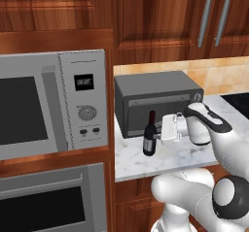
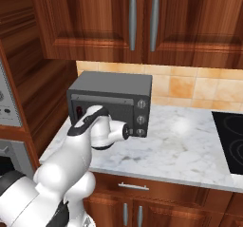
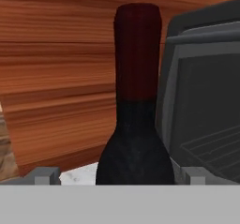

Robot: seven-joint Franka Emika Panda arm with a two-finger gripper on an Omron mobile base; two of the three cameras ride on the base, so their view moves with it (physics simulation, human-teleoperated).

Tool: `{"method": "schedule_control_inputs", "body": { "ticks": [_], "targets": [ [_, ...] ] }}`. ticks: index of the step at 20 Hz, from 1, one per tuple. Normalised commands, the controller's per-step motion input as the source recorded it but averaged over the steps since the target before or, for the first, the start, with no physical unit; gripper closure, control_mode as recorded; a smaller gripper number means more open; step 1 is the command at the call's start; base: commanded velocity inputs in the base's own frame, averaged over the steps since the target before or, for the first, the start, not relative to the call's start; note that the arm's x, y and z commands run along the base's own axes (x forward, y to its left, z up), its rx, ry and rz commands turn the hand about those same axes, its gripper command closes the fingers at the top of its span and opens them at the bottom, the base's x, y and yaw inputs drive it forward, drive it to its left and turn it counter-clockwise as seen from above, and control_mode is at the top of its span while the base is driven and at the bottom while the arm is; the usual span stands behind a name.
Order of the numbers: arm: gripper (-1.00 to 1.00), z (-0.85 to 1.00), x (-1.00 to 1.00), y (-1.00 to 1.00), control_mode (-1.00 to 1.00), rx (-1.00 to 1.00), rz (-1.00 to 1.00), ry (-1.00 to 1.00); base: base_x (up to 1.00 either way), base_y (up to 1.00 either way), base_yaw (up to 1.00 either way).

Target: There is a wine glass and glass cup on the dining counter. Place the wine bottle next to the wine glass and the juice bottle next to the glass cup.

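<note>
I am at the first step, the grasp of the wine bottle. It stands upright on the marble surface, just in front of the dark toaster oven, near the wood wall. My gripper is level with the bottle. In the hand view the fingers stand apart, one on each side of the body, not closed yet. Next I judge I must close them firmly, then lift straight up.

The dark wine bottle with red neck stands upright on marble, just before the grey oven
</note>
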Motion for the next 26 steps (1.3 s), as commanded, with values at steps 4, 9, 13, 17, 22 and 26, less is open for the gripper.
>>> {"method": "schedule_control_inputs", "body": {
  "ticks": [4, 9, 13, 17, 22, 26],
  "targets": [
    [-1.00, -0.10, 0.10, 0.00, -1.00, 0.00, 0.00, 0.00, 0.00, 0.00, 0.00],
    [-1.00, -0.07, 0.00, 0.01, -1.00, 0.00, 0.00, 0.00, 0.00, 0.00, 0.00],
    [-1.00, -0.02, 0.00, 0.06, -1.00, 0.00, 0.00, 0.00, 0.00, 0.00, 0.00],
    [-1.00, -0.05, 0.03, 0.08, -1.00, 0.00, 0.00, 0.00, 0.00, 0.00, 0.00],
    [-1.00, -0.04, 0.00, 0.09, -1.00, 0.00, 0.00, 0.00, 0.00, 0.00, 0.00],
    [-1.00, -0.04, 0.03, 0.11, -1.00, 0.00, 0.00, 0.00, 0.00, 0.00, 0.00]
  ]
}}
